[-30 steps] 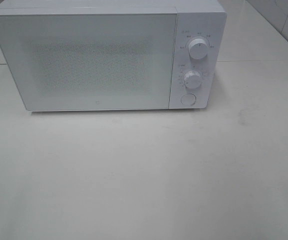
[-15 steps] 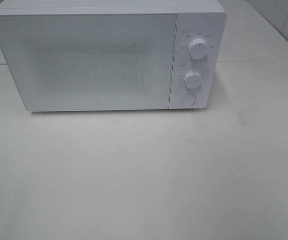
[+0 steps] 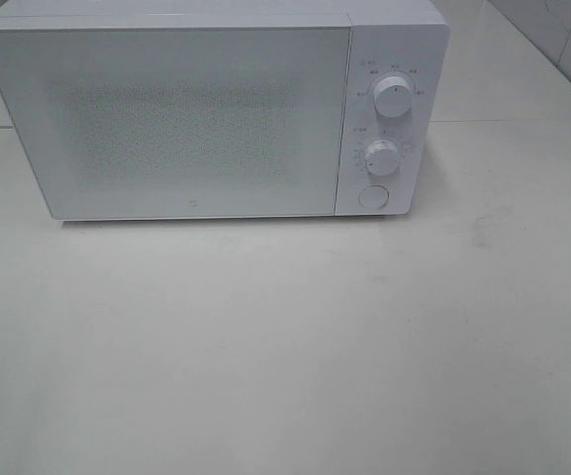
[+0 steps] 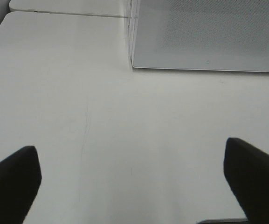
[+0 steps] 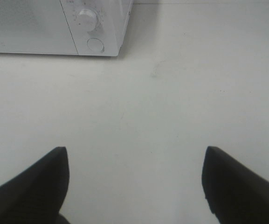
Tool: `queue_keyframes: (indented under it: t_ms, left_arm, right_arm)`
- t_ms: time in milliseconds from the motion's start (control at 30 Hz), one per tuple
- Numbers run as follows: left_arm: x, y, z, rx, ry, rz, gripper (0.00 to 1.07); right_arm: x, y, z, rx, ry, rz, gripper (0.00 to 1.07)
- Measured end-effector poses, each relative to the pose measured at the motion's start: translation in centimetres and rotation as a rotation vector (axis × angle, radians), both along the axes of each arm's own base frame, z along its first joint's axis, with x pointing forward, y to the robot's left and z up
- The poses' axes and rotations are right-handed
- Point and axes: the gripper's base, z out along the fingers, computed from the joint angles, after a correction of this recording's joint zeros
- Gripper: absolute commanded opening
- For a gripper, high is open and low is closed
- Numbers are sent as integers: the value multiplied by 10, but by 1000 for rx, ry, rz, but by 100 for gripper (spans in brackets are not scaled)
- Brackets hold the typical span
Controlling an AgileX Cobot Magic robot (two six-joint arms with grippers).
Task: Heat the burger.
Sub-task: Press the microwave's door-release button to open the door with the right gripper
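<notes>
The microwave [image 3: 166,119] sits shut at the back of the bench [image 3: 285,346]. The left hand [image 4: 130,149] and right hand [image 5: 135,151] hover over it, both spread wide, nothing between. Can't tell where the burger is.

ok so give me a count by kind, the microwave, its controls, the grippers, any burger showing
microwave: 1
rotary knobs: 2
round push button: 1
grippers, both open: 2 (left gripper, right gripper)
burger: 0 in view, microwave door shut
total: 6
</notes>
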Motion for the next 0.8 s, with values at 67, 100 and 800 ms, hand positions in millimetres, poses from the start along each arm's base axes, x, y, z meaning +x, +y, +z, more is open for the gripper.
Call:
queue_keyframes:
  t_ms: [67, 100, 800]
  left_arm:
    - [0, 0, 0, 0, 0, 0, 100]
    - [0, 0, 0, 0, 0, 0, 100]
    - [0, 0, 0, 0, 0, 0, 100]
  right_arm:
    - [-4, -1, 0, 4, -29, 0, 76]
    - [-6, -1, 0, 5, -40, 0, 76]
    - [-7, -1, 0, 6, -47, 0, 75]
